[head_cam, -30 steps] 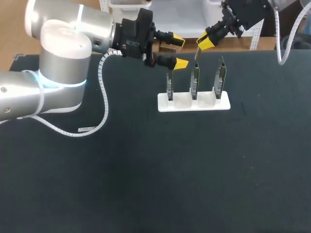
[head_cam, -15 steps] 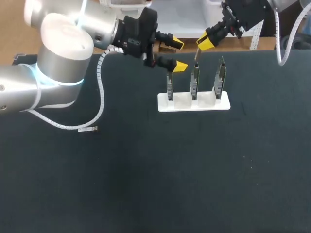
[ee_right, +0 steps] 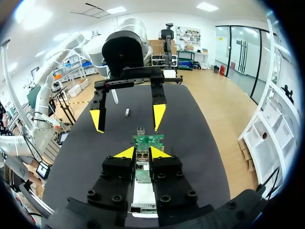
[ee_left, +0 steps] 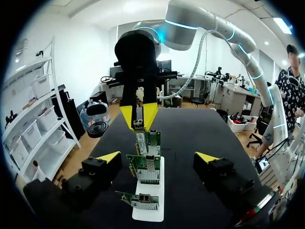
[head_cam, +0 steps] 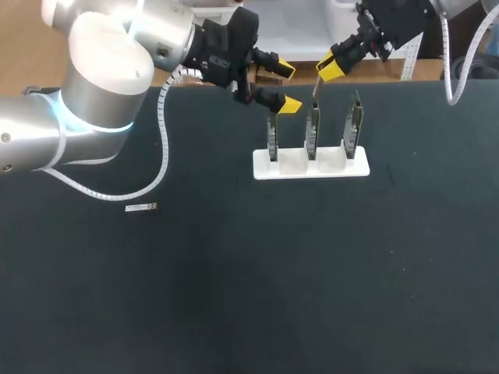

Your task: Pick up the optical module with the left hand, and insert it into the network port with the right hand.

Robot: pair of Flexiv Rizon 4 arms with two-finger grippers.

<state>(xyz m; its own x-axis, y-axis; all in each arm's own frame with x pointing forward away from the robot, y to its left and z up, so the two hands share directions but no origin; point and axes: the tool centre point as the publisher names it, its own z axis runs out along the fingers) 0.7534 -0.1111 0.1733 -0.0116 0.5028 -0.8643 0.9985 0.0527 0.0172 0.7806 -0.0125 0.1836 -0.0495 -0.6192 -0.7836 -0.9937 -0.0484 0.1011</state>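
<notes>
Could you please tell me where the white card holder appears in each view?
Head view: white card holder right of centre, toward the table's far edge.
Left wrist view: holder ahead, between the open left gripper fingers.
Right wrist view: holder beneath the right gripper.
Shared landmark: three green cards standing in it.

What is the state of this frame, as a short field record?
left pincer: open, empty, near the leftmost card's top
right pincer: shut on optical module, above the middle card
holder: white, three cards upright in it
table: small loose part lying apart from the holder
</notes>
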